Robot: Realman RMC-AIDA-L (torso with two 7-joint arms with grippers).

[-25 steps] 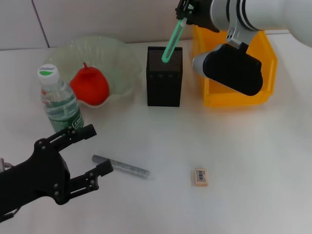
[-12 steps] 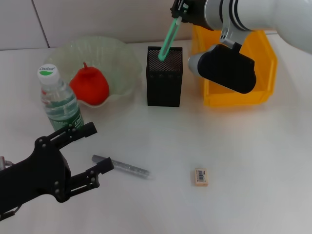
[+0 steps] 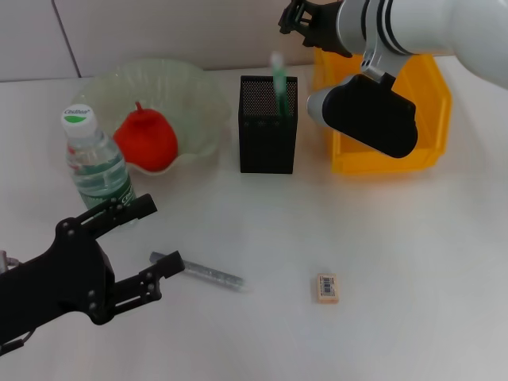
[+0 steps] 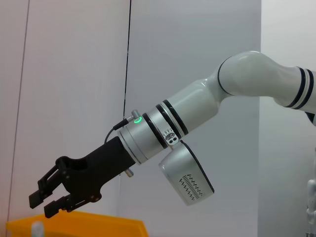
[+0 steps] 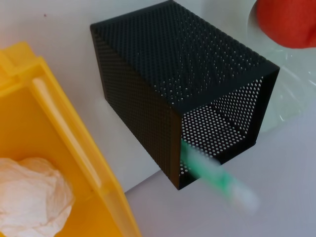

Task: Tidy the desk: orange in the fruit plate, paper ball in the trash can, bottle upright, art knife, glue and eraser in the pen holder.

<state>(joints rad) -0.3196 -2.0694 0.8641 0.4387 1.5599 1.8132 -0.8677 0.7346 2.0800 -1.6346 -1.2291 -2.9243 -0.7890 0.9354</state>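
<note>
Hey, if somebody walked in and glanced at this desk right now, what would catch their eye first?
Probably the green art knife dropping into the black pen holder at the back, with the right gripper open just above it. Next, the orange in the fruit plate at back left, and the yellow trash can holding the paper ball. The left gripper hovers open by the glue.

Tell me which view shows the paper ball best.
The right wrist view: the paper ball lies in plain sight inside the trash can. In the head view the right arm hides it; the left wrist view misses it.
</note>
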